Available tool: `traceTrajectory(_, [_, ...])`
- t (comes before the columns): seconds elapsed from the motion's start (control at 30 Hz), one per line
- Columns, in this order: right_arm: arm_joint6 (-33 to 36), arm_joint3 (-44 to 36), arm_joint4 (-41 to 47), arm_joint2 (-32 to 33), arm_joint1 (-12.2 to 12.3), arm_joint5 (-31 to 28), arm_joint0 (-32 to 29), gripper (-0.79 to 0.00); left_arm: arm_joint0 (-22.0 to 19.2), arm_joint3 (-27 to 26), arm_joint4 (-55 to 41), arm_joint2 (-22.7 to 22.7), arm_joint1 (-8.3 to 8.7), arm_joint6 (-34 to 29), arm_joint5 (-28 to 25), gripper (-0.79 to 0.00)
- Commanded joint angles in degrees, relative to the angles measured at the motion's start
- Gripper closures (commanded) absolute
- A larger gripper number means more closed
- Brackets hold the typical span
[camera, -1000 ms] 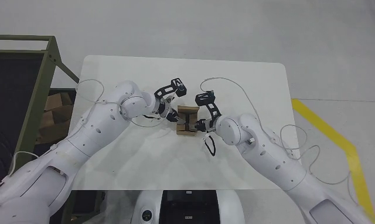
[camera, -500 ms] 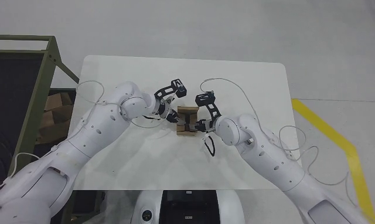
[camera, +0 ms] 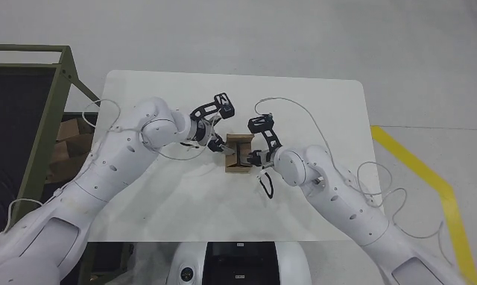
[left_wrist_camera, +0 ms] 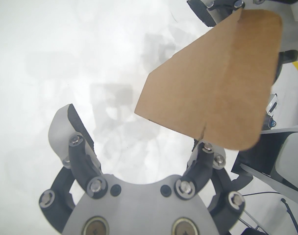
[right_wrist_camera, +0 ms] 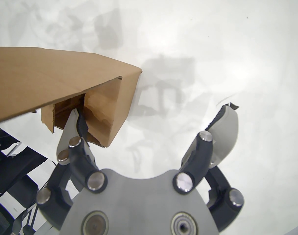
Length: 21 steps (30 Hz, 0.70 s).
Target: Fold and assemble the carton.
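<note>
Carton [camera: 238, 154] [left_wrist_camera: 212, 86] [right_wrist_camera: 65, 79] is sitting partly folded near the middle of the white table [camera: 313, 106], between my two arms. I am seeing the left gripper [camera: 218, 144] [left_wrist_camera: 134, 128] standing just beside the carton's left end, fingers spread wide and holding nothing. From its wrist camera a brown panel of the carton is hanging over one finger, and I cannot tell whether they are touching. The right gripper [camera: 252, 157] [right_wrist_camera: 151, 113] is gaping wide too. One finger [right_wrist_camera: 74, 123] is poking inside the carton's open end while the other is hanging free over bare table. A black cable [camera: 266, 186] is hanging from the right gripper near the carton's right corner. A green cart [camera: 30, 49] holding cardboard is standing off the table's left edge.
</note>
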Motion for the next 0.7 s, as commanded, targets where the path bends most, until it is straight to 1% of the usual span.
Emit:
traceTrajectory(0.0, [0.0,-0.6,-0.4,0.3,0.0,0.1,-0.3,-0.785,0.9,-1.3,-0.1,-2.0,0.71,-0.4,-0.9,-0.785])
traceTrajectory(0.07, [0.1,-1.4,-0.6,0.7,0.0,0.2,-0.7,-0.785,1.9,-2.4,-0.4,-4.1,1.41,-0.7,-1.5,-0.785])
traceTrajectory(0.23, [0.4,-3.4,-1.4,2.3,0.3,0.0,-1.9,-0.785,4.7,-4.4,-2.5,-9.8,2.99,0.4,-0.9,-0.785])
traceTrajectory(0.37, [0.5,-5.1,-1.5,3.8,0.6,-0.6,-3.3,-0.785,6.9,-4.6,-3.2,-13.0,3.62,2.8,2.2,-0.785])
traceTrajectory(0.43, [0.6,-5.7,-1.3,4.4,0.7,-1.3,-3.9,-0.785,7.4,-4.5,-3.6,-13.3,3.56,4.1,4.3,-0.785])
traceTrajectory(0.5, [0.8,-6.0,-1.4,4.7,0.8,-1.8,-4.3,-0.785,7.4,-3.9,-4.0,-12.6,3.20,5.6,6.4,-0.785])
traceTrajectory(0.6, [1.0,-6.1,-1.2,5.0,0.8,-2.5,-4.7,-0.785,6.0,-2.4,-3.0,-10.3,2.30,7.7,9.3,-0.785])
traceTrajectory(0.67, [1.1,-6.0,-0.9,5.2,0.7,-2.9,-5.0,-0.785,4.9,-1.6,-3.3,-8.3,1.54,8.7,9.7,-0.785])
